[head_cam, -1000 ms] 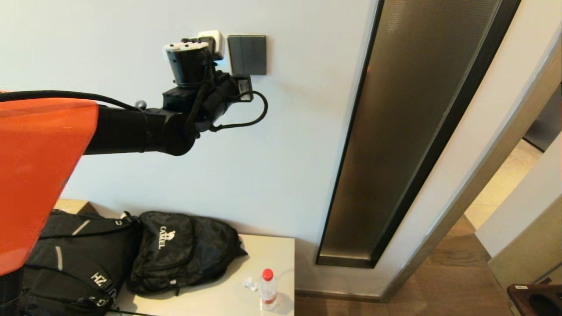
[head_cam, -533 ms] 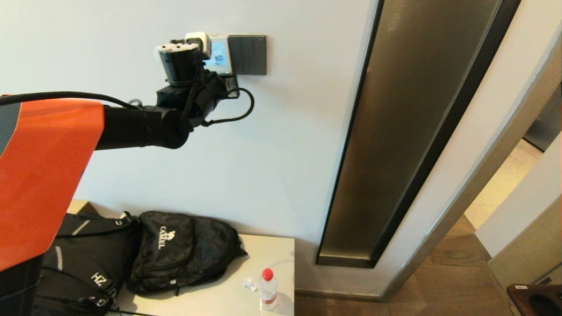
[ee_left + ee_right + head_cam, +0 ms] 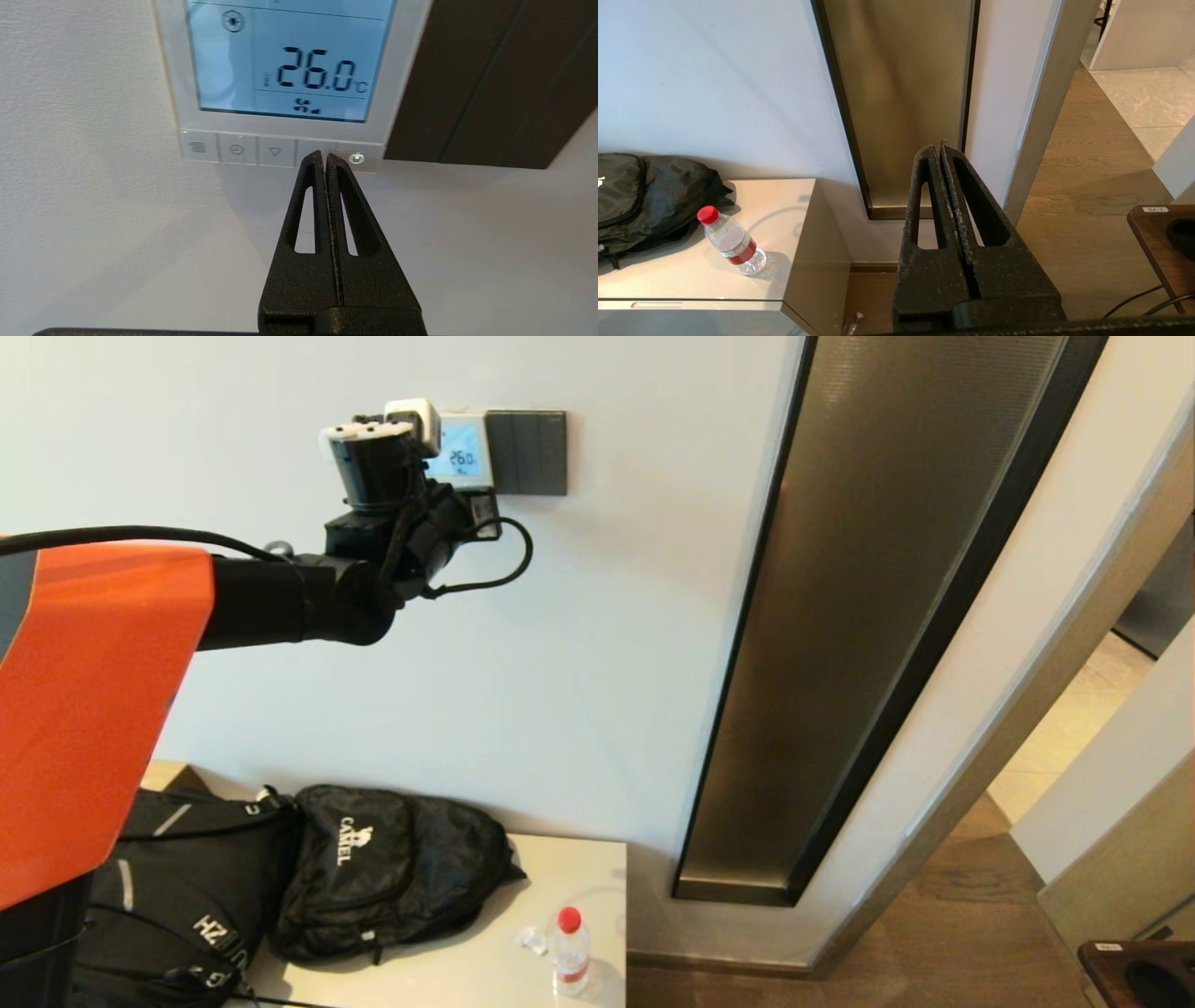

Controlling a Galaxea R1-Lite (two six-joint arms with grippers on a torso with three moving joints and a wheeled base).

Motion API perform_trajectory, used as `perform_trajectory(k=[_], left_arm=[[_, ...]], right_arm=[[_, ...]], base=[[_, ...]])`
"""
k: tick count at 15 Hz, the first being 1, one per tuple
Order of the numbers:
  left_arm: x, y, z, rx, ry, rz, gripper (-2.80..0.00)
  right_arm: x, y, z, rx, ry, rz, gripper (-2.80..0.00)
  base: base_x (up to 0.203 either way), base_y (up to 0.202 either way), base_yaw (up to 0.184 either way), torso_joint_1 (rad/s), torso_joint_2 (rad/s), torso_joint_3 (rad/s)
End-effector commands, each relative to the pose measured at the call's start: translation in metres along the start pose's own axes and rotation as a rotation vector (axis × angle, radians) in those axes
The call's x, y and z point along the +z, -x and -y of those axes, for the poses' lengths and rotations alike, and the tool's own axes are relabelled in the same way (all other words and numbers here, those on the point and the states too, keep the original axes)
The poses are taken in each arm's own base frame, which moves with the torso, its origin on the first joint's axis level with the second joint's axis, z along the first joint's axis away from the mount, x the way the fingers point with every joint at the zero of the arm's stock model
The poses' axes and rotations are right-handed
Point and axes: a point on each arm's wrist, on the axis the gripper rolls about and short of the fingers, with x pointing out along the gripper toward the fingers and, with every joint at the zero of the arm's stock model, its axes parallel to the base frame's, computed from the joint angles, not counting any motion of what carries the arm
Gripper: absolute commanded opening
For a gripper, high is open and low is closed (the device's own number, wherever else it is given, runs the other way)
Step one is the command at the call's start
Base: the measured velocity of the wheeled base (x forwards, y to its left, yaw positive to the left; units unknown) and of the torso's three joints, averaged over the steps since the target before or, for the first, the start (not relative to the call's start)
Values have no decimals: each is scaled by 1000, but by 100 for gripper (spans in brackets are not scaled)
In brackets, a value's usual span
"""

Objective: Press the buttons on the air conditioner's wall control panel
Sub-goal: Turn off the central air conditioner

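The white air conditioner control panel (image 3: 459, 453) hangs on the wall, its blue screen (image 3: 287, 60) lit and reading 26.0. A row of buttons (image 3: 238, 149) runs along its lower edge, with a power button (image 3: 357, 158) at the end. My left gripper (image 3: 322, 156) is shut and empty, its tips over the button between the down arrow (image 3: 275, 151) and the power button; whether they touch I cannot tell. In the head view the left arm (image 3: 373, 513) covers the panel's left part. My right gripper (image 3: 937, 148) is shut, parked low and away from the panel.
A dark grey switch plate (image 3: 528, 452) sits right beside the panel. A tall bronze glass strip (image 3: 868, 616) runs down the wall. Below stand a low cabinet (image 3: 485, 961) with two black bags (image 3: 373, 877) and a water bottle (image 3: 568, 947).
My left arm moved left along the wall, uncovering the panel. The screen lit up and now shows 26.0.
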Motion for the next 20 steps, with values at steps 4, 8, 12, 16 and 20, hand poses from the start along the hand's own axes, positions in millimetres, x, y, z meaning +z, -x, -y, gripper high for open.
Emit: perform_trajectory(k=[4,8,12,16,20], left_arm=[[6,4,2,-4,8,14,-280],[4,6,8,-17,9,8,-280],[0,4,9,-18,7,-3,-280],[-2,3,9,-17,6,-8,-280],[-6,1,9,-19,3,-12,-280]], right_arm=[[0,0,0,2,0,-2,-280],[0,0,0,0,0,-2,-280],[0,0,0,0,0,-2,-280],[0,0,0,0,0,-2,-280],[0,0,0,2,0,-2,-280]], base=[[0,0,0,0,0,0],[0,0,0,0,0,0],[0,0,0,0,0,0],[0,0,0,0,0,0],[0,0,0,0,0,0]])
